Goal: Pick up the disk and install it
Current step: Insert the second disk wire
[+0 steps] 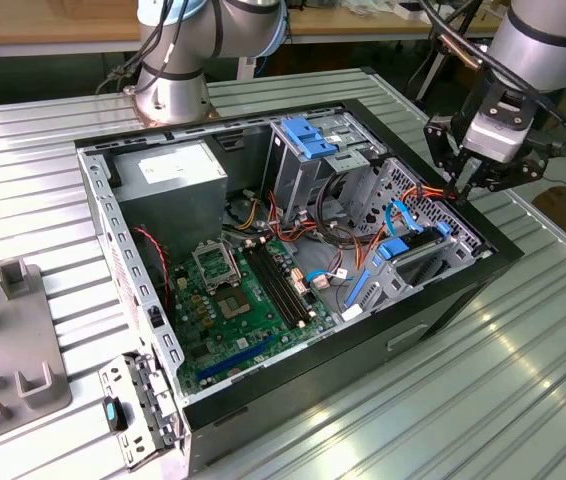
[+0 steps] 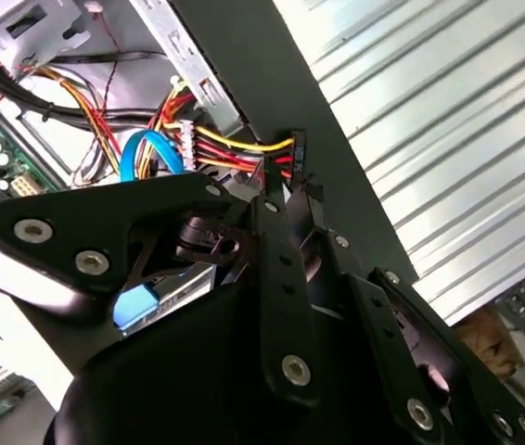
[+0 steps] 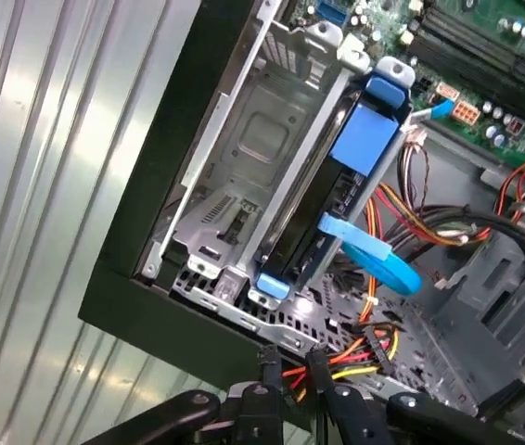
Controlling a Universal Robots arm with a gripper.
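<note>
The disk [image 1: 415, 256] sits edge-up in the metal drive cage at the case's front corner, on the exterior view's right. In the first wrist view the disk [image 3: 311, 206] is a dark slab between bright blue rails, with a blue data cable [image 3: 374, 260] looping off its end. My gripper [image 1: 459, 191] hangs just beyond that cage, at the case's edge. Its fingertips are closed around a black power connector [image 2: 296, 153] on red, yellow and black wires. My gripper [image 2: 288, 192] holds this plug a short way from the disk's end, gripper [image 3: 292, 358] above the wire bundle.
The open computer case [image 1: 443, 300] lies on a ribbed metal table [image 1: 523, 380]. Inside are a green motherboard [image 1: 238, 300], a grey power supply [image 1: 168, 175] and a light-blue latch plate [image 1: 308, 138]. Grey fixtures [image 1: 8, 340] stand at the exterior view's left.
</note>
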